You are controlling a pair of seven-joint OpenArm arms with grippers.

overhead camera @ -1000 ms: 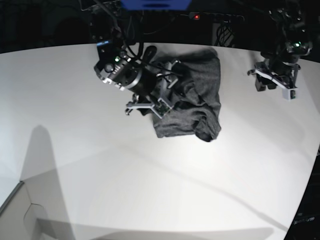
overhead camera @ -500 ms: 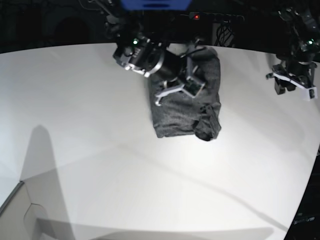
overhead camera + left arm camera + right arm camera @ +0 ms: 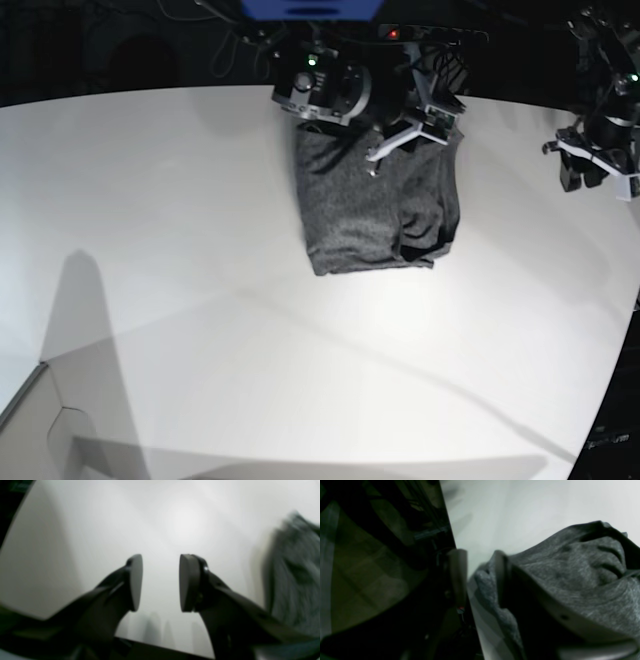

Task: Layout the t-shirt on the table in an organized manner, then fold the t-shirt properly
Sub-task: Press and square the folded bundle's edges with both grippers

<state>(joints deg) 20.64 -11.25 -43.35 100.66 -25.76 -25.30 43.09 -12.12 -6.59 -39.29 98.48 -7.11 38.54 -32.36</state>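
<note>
Two hands work here. The t-shirt (image 3: 375, 205) lies bunched at the far middle of the bench (image 3: 200, 300), so laying it out is in hand. The right hand (image 3: 412, 130) is over its far edge, jaws parted with cloth between them; whether it grips I cannot tell. The left hand (image 3: 595, 165) hovers open and empty, well apart. Next, spreading calls for the wide bare room nearer the camera; the far edge is close.

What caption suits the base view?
Right hand works the far edge of the bunched grey t-shirt on the white table; left hand hovers aside, empty.
</note>
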